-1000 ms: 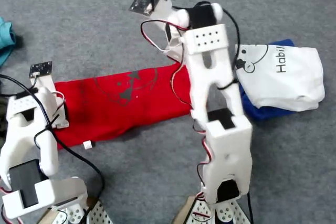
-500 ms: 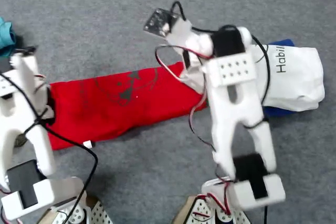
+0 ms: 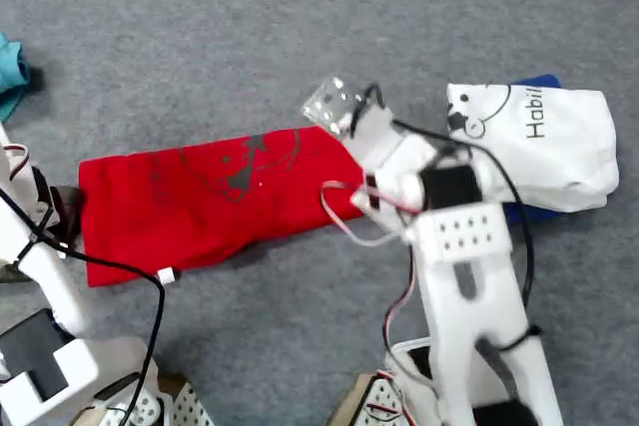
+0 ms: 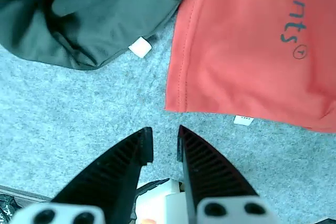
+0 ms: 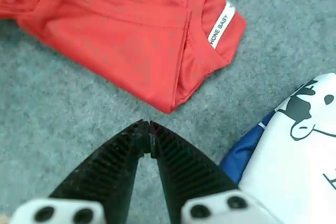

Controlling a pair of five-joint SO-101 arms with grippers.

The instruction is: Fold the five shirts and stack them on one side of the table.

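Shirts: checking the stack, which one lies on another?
The white shirt with the cartoon print: it rests on the blue shirt, while the red shirt lies directly on the table.

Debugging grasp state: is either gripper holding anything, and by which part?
Nothing is held. The left gripper is slightly open and the right gripper is shut and empty, both over bare table beside the red shirt.

Left end effector [image 4: 164,142] slightly parted; right end effector [image 5: 149,127] closed, empty.
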